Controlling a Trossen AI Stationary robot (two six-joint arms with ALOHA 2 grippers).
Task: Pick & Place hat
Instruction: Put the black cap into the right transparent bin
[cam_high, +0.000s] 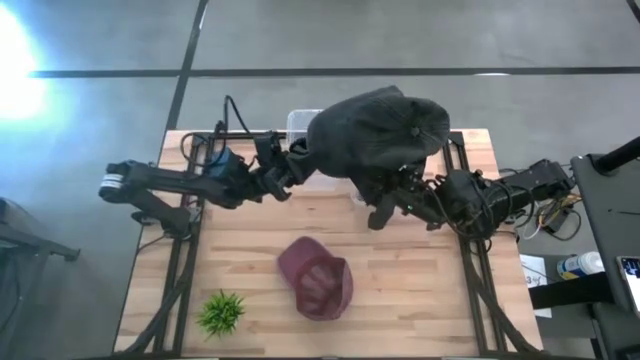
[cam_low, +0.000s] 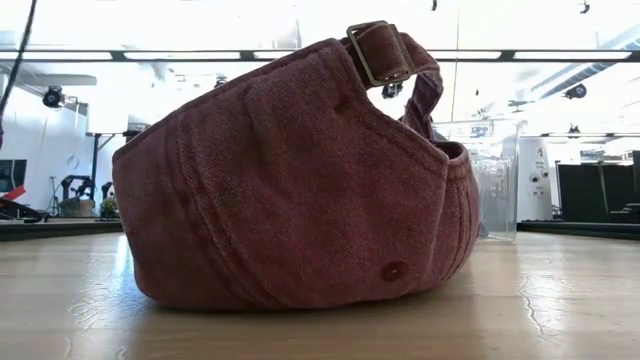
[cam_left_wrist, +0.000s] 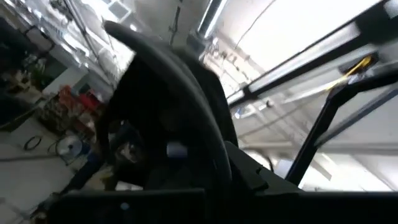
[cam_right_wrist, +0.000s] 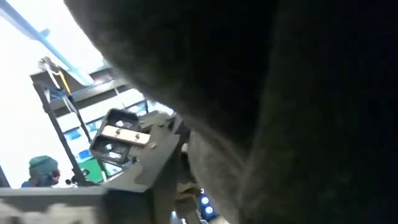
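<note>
A dark grey hat (cam_high: 375, 130) is held up in the air over the far middle of the table, between both arms. My left gripper (cam_high: 300, 160) meets its left edge. My right gripper (cam_high: 385, 195) is under its near right side; dark cloth (cam_right_wrist: 280, 93) fills the right wrist view. In both cases the hat hides the fingertips. A maroon cap (cam_high: 316, 279) lies upside down on its crown at the near middle, its strap and buckle (cam_low: 380, 52) on top. My left gripper holds the grey hat at its left rim (cam_high: 312, 148), coming level from the table's left; the hat hides the fingertips. The hat is lifted clear of the table. My right gripper is closing on the hat's near right underside (cam_high: 392, 172), coming from the table's right and reaching up under it. The cloth covers the place of contact. The crown bulges above the fingers.
A clear plastic container (cam_high: 300, 122) stands at the far middle, partly under the raised hat, and shows behind the maroon cap as a clear box (cam_low: 495, 180). A small green plant (cam_high: 221, 312) stands at the near left. Bare wood lies along the near right (cam_high: 430, 300).
</note>
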